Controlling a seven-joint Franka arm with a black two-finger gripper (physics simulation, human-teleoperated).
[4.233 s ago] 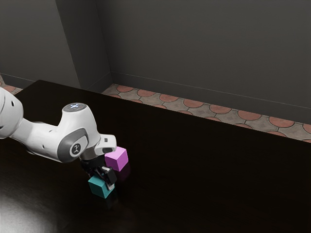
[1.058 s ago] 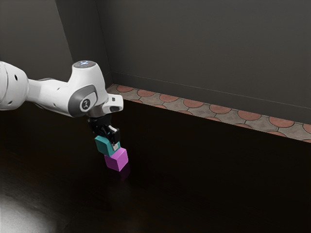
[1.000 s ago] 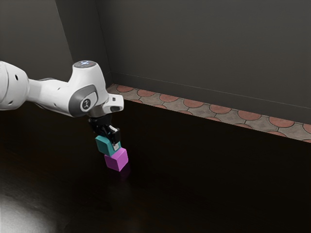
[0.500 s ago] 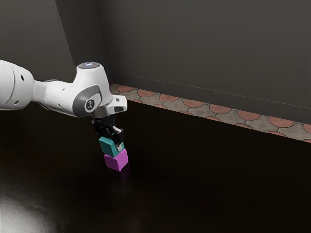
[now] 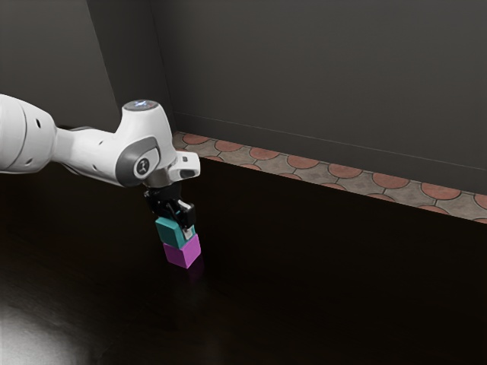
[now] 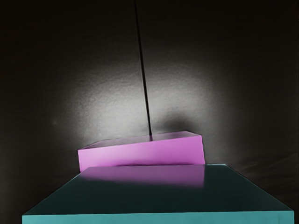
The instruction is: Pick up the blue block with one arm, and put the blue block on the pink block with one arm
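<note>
Down and across comes the blue block (image 5: 168,231). Four seconds ago it was leaving the table low in the exterior view's left, below the pink block (image 5: 183,253). Now it is sitting directly above that block, left of centre in the frame. Over the last second the arm (image 5: 84,148) has been lowering it and nudging it toward the exterior view's right, and the two cubes are now lining up as a small tower. The gripper (image 5: 176,224) is still pinching the blue block, with one finger showing against its right-hand face and the other hiding behind it. That is putting the task at its last step. The stack is looking made, and by my reading only the release and a straight lift away are remaining.

The two views are telling different parts of the story. The exterior view is giving the whole column from the side, with the hand above it and the dark table (image 5: 319,289) around it. The wrist view is looking across the held blue block (image 6: 159,198) to the pink block (image 6: 140,151) under it. Pink is peeking out beyond the blue edge there, so the overlap is not quite flush. Whether the faces are truly touching or hovering a sliver apart, neither angle is settling for me.
</note>
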